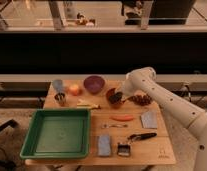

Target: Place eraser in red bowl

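The red bowl stands on the wooden table right of the purple bowl. My gripper reaches down from the white arm into the red bowl's mouth. A dark shape lies in the bowl right at the gripper's tip. I cannot tell whether it is the eraser or part of the gripper. No eraser shows anywhere else on the table.
A purple bowl, a peach-coloured fruit, a blue cup and a metal cup stand at the back left. A green tray fills the front left. A carrot, grey sponges, a binder clip and a dark red cluster lie to the right.
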You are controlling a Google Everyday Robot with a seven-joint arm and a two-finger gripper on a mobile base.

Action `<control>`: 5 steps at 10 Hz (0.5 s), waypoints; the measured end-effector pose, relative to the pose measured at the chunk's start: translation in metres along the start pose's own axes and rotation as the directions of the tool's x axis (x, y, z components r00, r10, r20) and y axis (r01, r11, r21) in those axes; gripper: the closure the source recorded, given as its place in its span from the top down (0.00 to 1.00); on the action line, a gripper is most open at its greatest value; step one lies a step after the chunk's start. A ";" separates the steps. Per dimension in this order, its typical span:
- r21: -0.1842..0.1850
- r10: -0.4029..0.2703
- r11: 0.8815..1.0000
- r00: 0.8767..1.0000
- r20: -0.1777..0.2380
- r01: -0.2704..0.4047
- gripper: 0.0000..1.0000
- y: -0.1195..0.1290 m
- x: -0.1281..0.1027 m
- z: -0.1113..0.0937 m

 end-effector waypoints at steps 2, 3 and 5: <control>0.018 0.001 1.000 1.000 -0.020 -0.001 0.80 -0.009 -0.004 -0.012; 0.024 -0.002 1.000 1.000 -0.025 0.003 0.80 -0.013 -0.006 -0.015; 0.030 -0.006 1.000 0.999 -0.032 0.007 0.80 -0.014 -0.010 -0.018</control>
